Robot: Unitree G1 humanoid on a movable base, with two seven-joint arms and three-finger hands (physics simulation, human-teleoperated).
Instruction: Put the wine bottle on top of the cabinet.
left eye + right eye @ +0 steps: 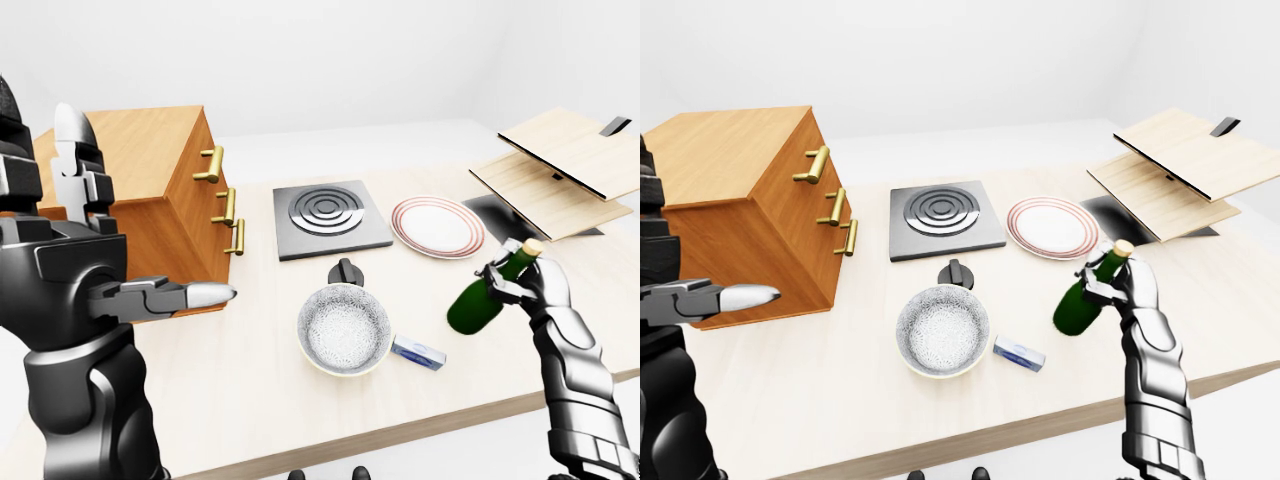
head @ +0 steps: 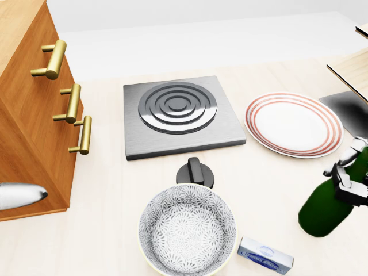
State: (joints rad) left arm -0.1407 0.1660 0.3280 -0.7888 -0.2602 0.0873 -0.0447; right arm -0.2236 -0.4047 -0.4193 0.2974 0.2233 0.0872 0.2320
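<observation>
The green wine bottle [image 1: 478, 300] is tilted, its neck up and to the right, held a little above the table at the right of the left-eye view. My right hand [image 1: 524, 277] is shut on its neck and shoulder. It also shows in the head view [image 2: 328, 206] and the right-eye view [image 1: 1078, 303]. The wooden cabinet [image 1: 735, 205] with three brass handles stands at the left, its flat top [image 1: 725, 155] bare. My left hand [image 1: 150, 295] is open and empty, raised before the cabinet.
On the table [image 1: 250, 400] are a square hotplate [image 1: 328, 215] with a black knob [image 1: 345, 271], a patterned bowl [image 1: 344, 327], a red-rimmed plate [image 1: 437, 226] and a small blue-white packet [image 1: 418, 352]. Stacked wooden boards [image 1: 560, 170] overhang the upper right.
</observation>
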